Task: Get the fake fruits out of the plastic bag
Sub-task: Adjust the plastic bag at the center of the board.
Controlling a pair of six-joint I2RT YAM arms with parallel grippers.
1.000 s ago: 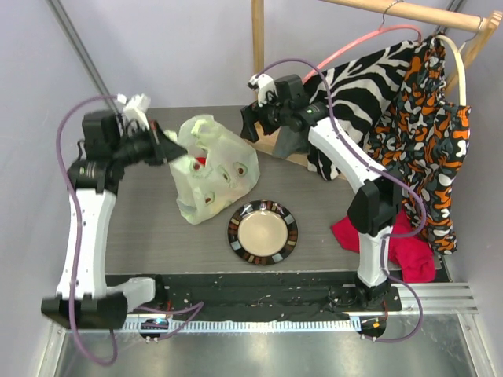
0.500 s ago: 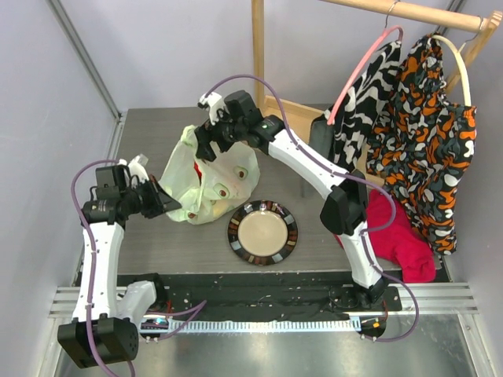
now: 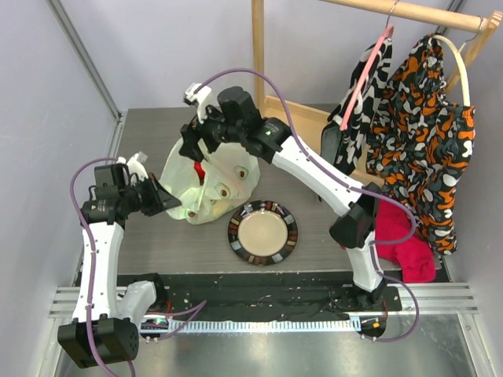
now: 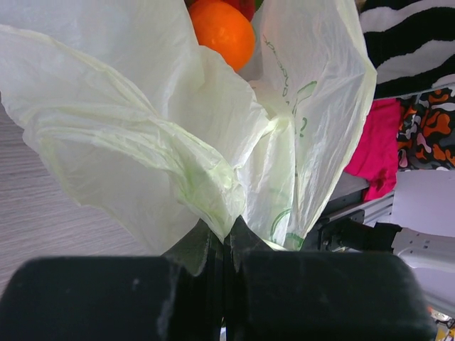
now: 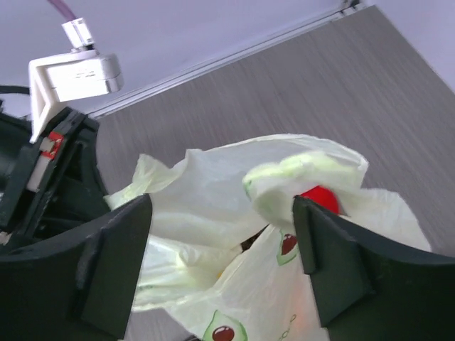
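Note:
The pale green plastic bag (image 3: 211, 182) lies on the table's left half, its mouth gaping upward. My left gripper (image 3: 163, 198) is shut on the bag's near-left edge; in the left wrist view the film (image 4: 178, 128) is pinched between the closed fingers (image 4: 227, 241). An orange (image 4: 223, 33) shows inside the bag, with a red fruit (image 4: 244, 6) above it. My right gripper (image 3: 191, 146) hovers open over the bag's far rim. In the right wrist view its gripper (image 5: 222, 210) straddles the bag mouth (image 5: 213, 192), and a red fruit (image 5: 320, 199) peeks out by the right finger.
A round dark-rimmed plate (image 3: 263, 232) sits just right of the bag. A red cloth (image 3: 399, 239) lies at the right edge. A wooden rack with a zebra-print garment (image 3: 357, 118) and an orange patterned one (image 3: 424, 133) stands at the back right.
My right arm swung from the back centre to above the bag's far rim. My left gripper pulled the bag's edge toward the near side.

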